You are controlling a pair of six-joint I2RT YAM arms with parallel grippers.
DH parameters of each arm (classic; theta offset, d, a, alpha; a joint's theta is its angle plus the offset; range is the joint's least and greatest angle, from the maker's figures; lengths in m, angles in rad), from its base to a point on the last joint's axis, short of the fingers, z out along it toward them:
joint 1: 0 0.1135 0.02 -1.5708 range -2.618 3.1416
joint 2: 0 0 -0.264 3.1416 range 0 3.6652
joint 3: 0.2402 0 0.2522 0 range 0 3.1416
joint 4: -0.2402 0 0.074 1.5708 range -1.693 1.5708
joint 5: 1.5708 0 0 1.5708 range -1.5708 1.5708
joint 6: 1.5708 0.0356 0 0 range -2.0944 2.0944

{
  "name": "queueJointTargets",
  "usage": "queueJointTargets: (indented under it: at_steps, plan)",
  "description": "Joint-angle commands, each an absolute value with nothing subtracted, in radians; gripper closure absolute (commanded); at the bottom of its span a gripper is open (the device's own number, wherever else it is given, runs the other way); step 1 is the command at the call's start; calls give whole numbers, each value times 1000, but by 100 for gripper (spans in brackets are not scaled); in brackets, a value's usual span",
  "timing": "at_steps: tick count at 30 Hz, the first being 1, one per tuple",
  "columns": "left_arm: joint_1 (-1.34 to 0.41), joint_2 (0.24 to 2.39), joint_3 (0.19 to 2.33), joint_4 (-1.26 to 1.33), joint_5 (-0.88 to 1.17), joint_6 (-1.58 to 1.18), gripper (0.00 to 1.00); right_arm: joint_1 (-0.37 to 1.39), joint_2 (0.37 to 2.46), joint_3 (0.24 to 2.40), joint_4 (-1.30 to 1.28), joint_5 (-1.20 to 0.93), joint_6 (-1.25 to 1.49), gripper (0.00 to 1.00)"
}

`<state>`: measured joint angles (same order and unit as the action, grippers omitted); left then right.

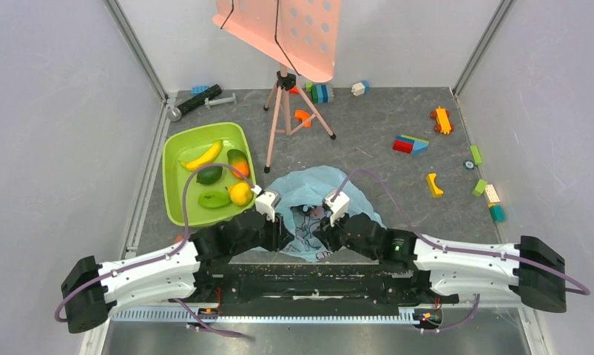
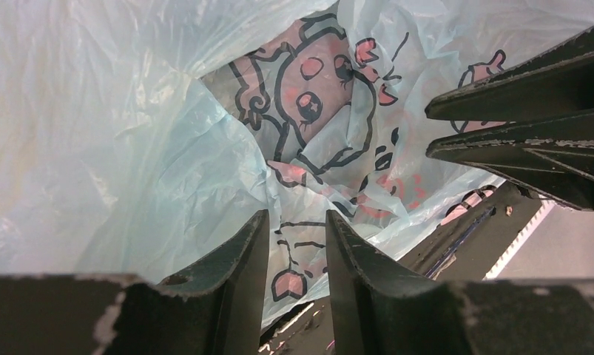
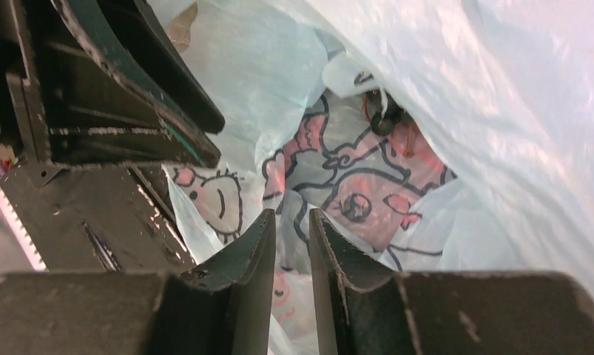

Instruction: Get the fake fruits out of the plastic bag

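Where left gripper (image 2: pixel 297 216), right gripper (image 3: pixel 291 214) point: plastic bag (image 1: pixel 308 185).

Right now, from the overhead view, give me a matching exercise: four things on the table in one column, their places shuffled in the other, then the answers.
Things:
1. banana
2. plastic bag
3. orange toy car
4. tripod

Places:
A. back right of the table
B. inside the lime-green tub
C. back centre, holding up a pink panel
D. near centre, crumpled

Pairs: 1-B, 2-D, 3-A, 4-C
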<state>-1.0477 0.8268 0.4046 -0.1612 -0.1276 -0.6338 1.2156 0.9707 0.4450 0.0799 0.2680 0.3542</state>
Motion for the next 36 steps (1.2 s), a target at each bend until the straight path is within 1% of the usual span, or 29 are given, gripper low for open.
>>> queueJointTargets:
  at_steps: [1, 5, 10, 14, 19, 23, 26, 29, 31, 33, 36]
  plan:
    - [-1060, 838, 386, -91, -149, -681, 61, 1208, 1059, 550, 62, 314, 287, 74]
    - [-1078, 857, 350, -52, -153, -706, 63, 1169, 1133, 588, 59, 306, 261, 75]
    - [-1149, 889, 314, -12, -219, -738, 64, 1096, 1170, 553, 111, 264, 254, 75]
    - [-1213, 944, 302, 34, -273, -765, 65, 1056, 1185, 498, 169, 226, 264, 75]
    - [-1274, 1011, 276, 97, -328, -798, 66, 1050, 1171, 391, 265, 213, 277, 75]
    - [-1300, 1046, 265, 114, -359, -819, 66, 1050, 1144, 291, 361, 204, 294, 75]
    - [-1311, 1062, 268, 117, -371, -821, 66, 1049, 1124, 271, 380, 199, 294, 75]
    - [-1316, 1081, 278, 118, -376, -819, 66, 1050, 1115, 299, 368, 183, 275, 71]
    - [-1318, 1091, 286, 118, -376, -818, 67, 1051, 1119, 330, 349, 176, 258, 64]
    - [-1321, 1096, 291, 118, -379, -818, 67, 1050, 1130, 363, 333, 169, 241, 61]
    - [-1323, 1089, 295, 117, -384, -821, 67, 1050, 1159, 405, 322, 149, 223, 60]
